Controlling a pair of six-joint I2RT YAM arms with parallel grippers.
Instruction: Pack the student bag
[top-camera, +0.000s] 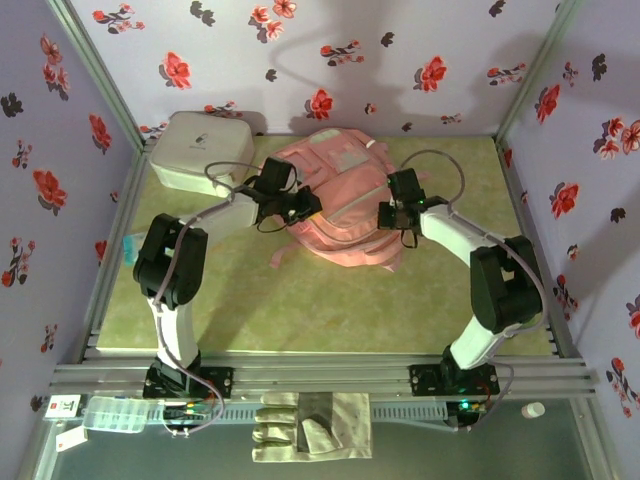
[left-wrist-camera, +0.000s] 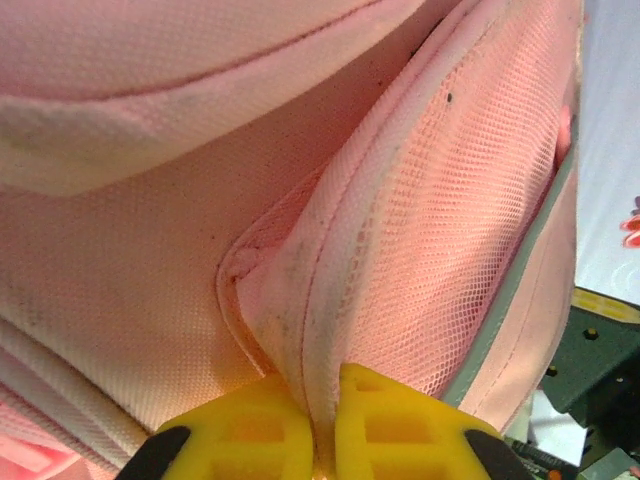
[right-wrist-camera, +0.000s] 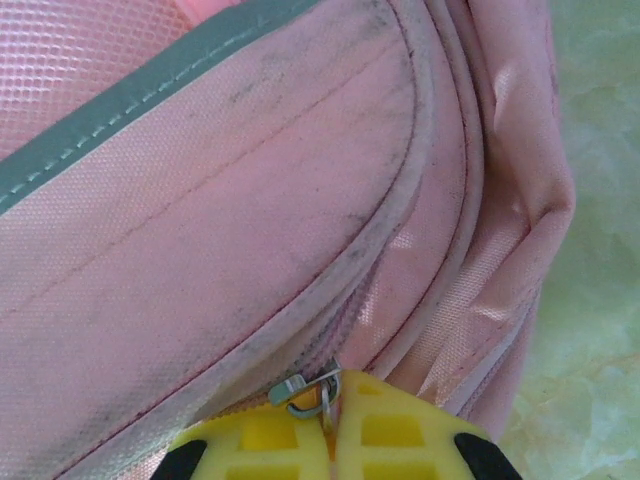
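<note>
Yellow-tipped, the right gripper (right-wrist-camera: 332, 425) is clamped on the zip pull (right-wrist-camera: 303, 390) at the student bag's (top-camera: 340, 215) right side, the zip line curving away over the bag. Opposite, the left gripper (left-wrist-camera: 321, 432) pinches a mesh seam (left-wrist-camera: 300, 330). Bag lies near the table's (top-camera: 300, 320) far edge, midway across.

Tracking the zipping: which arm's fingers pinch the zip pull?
The right fingers: they pinch the metal zip pull; the left fingers clamp only the student bag's mesh edge.
</note>
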